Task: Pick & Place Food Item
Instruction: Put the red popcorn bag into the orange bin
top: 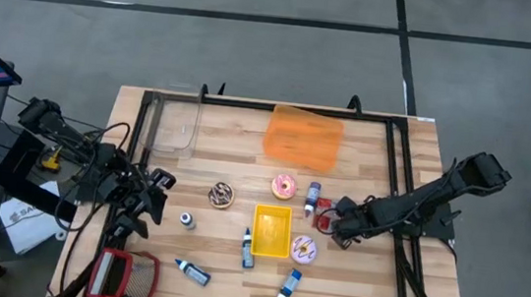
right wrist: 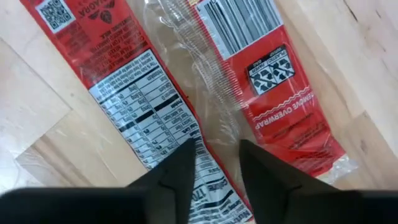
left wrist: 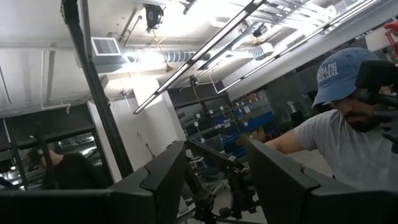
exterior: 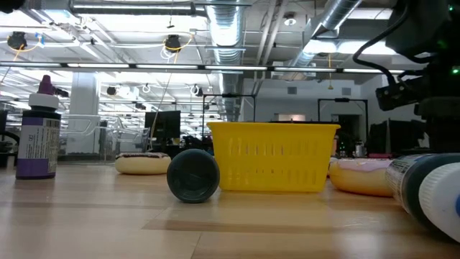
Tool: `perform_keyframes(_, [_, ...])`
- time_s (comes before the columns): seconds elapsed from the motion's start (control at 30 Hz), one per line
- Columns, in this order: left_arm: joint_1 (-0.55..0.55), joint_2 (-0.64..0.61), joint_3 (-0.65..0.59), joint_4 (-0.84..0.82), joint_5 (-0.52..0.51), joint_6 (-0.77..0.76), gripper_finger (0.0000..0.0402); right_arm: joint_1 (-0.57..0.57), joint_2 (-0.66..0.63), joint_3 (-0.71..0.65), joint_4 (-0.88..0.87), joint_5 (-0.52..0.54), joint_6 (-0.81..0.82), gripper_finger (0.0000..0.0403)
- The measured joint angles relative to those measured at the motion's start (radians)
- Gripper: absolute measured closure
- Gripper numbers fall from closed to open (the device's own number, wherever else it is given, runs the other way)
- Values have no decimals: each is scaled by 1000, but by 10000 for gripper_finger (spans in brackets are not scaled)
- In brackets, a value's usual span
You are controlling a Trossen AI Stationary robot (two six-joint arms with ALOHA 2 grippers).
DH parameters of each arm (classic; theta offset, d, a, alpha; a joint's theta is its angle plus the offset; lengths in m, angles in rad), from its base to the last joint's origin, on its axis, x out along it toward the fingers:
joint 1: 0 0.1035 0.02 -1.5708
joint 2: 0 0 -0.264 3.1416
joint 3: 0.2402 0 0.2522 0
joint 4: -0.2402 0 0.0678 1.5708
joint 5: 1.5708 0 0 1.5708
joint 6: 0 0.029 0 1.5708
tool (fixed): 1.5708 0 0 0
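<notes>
A red food packet [right wrist: 273,81] with a nutrition label and a clear middle seam lies flat on the wooden table [top: 349,296], right of the yellow basket [top: 272,230]; in the high view it shows as a bit of red [top: 323,206]. My right gripper [right wrist: 214,162] points down over it, fingers apart, with the seam between them. My left gripper [left wrist: 217,180] is raised at the table's left edge [top: 147,195], tipped up toward the room, open with nothing between its fingers. My right gripper stands from above over the packet's middle, one fingertip [right wrist: 186,155] over the label side and the other over the red side of the clear seam [right wrist: 214,118]. Whether the fingertips touch the film, I cannot tell. The packet lies flat on the table.
Around the basket lie three donuts [top: 284,185] [top: 221,195] [top: 303,248] and several small bottles [top: 313,195] [top: 248,249] [top: 191,272]. An orange tray [top: 303,138] and a clear container [top: 171,124] stand at the far edge. A person [left wrist: 348,124] is beyond the table.
</notes>
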Motion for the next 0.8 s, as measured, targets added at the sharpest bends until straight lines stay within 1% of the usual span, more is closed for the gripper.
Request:
perform_keyframes(0.3, [0, 0, 0, 0, 0, 0, 231, 0, 0, 2, 19, 4, 7, 393])
perform_keyframes(0.47, [0, 0, 0, 0, 0, 0, 231, 2, 0, 39, -30, 39, 17, 398])
perform_keyframes(0.57, [0, 0, 0, 0, 0, 0, 231, 9, 0, 78, -85, 79, 28, 401])
perform_keyframes(0.8, [0, 0, 0, 0, 0, 0, 231, 22, 0, 200, -290, 187, 85, 402])
